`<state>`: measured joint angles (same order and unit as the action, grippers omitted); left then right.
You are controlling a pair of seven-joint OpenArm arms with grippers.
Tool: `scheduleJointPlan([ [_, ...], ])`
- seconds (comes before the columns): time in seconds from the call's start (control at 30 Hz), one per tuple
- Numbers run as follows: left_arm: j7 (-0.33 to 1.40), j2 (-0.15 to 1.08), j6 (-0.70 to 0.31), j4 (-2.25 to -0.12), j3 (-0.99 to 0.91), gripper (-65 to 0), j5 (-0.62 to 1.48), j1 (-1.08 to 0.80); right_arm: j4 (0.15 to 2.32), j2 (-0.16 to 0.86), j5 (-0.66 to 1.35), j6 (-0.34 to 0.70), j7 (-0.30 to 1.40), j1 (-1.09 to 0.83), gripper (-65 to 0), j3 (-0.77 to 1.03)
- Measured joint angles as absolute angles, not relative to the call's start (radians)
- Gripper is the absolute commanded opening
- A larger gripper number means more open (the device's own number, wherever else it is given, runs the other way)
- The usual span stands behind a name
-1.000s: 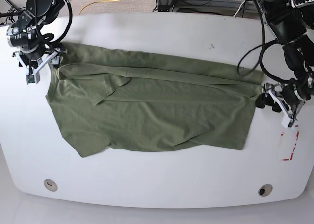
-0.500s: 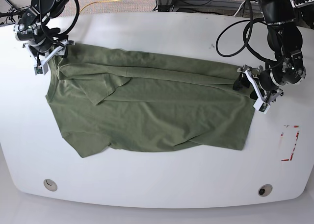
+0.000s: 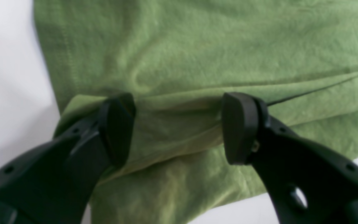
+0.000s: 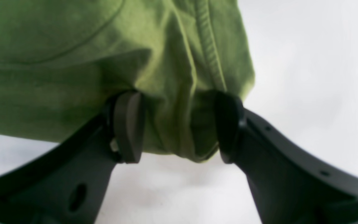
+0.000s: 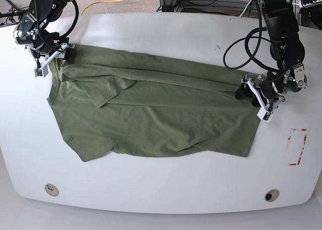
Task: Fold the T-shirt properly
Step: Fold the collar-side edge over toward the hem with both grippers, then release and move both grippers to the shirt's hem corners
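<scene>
Olive-green short-sleeved cloth T-shirt (image 5: 151, 114), soft and wrinkly, lies spread across the white rounded counter (image 5: 161, 189), one sleeve folded inward over the chest.

Left end effector (image 3: 179, 127): black fingers spread apart, straddling a raised fold of the shirt's hem edge. Cloth sits between the pads (not pinched; a gap shows on each side of the fold). Beyond its tips the fabric runs flat; bare counter shows to its left.

Right end effector (image 4: 179, 127): fingers likewise spread, a bunched corner with ribbed seam lying between them. The far pad touches the cloth; whether the near one does, I cannot tell. Bare counter beneath and to its right.

Red-marked white card (image 5: 297, 147) lies on the counter just beside the left end effector, apart from the shirt.
</scene>
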<state>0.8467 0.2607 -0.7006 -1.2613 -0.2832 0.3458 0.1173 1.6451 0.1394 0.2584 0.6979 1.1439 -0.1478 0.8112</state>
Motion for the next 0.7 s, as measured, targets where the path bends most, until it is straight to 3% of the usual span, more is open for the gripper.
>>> scheduleJointPlan([
  [0.23, 0.799, 0.297, -0.710, -1.277, -0.294, -24.3, 0.397, 0.027, 1.582, 0.194, 0.285, 0.700, 1.119, -0.146, -30.8, 0.812],
  [0.43, 0.812, 0.320, -0.715, -1.437, -0.374, -24.3, 0.392, -0.148, 1.634, 0.192, 0.287, 0.700, 1.126, -0.200, -30.8, 0.810],
  [0.7, 0.945, 0.321, -0.707, -1.576, -0.382, -24.3, 0.360, -0.239, 1.765, 0.188, 0.266, 0.699, 1.153, -0.277, -30.8, 0.805],
])
